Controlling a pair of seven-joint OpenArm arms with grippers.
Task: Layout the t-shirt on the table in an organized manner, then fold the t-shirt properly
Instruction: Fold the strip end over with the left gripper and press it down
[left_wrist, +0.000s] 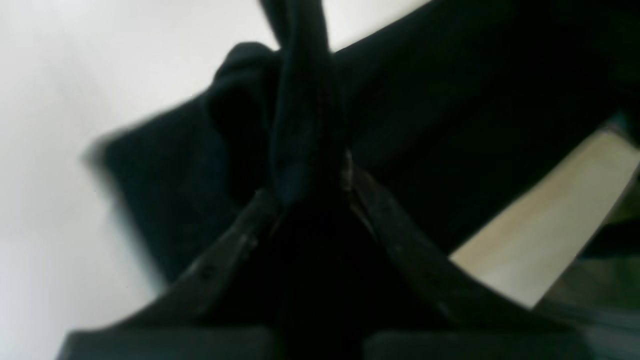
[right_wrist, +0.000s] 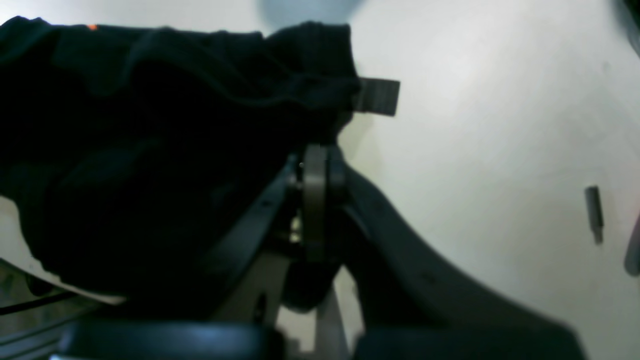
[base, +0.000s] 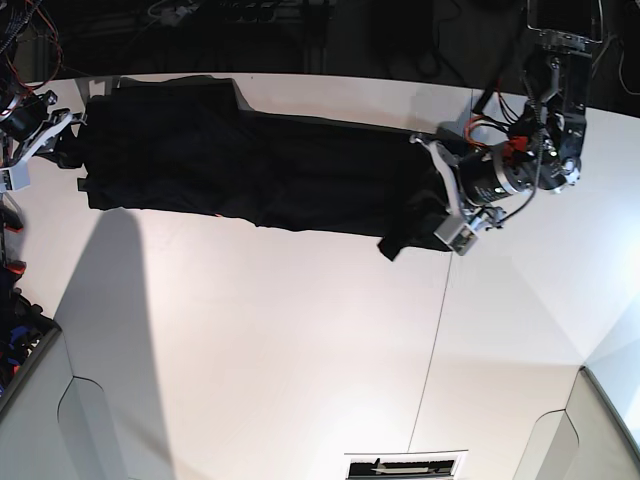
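The t-shirt, black side showing, lies in a long band across the far half of the white bench, one end at each arm. It looks held this way to pull the cloth taut and square now that it lies folded into a long band.

At the base view's right, the left gripper has its fingers pressed nearly together on a bunched fold of the shirt; in the left wrist view the dark cloth rises straight out from between the tips, with more of the garment spreading behind it toward the bench edge. A loose corner droops just beside this gripper.

At the base view's left, the right gripper sits at the shirt's other end with its fingers fully closed. In the right wrist view the cloth is heaped just left of the tips and over them, a small grey tag sticking out of its hem and a fleck of orange at the top edge; the exact pinch point is hidden by the fabric.
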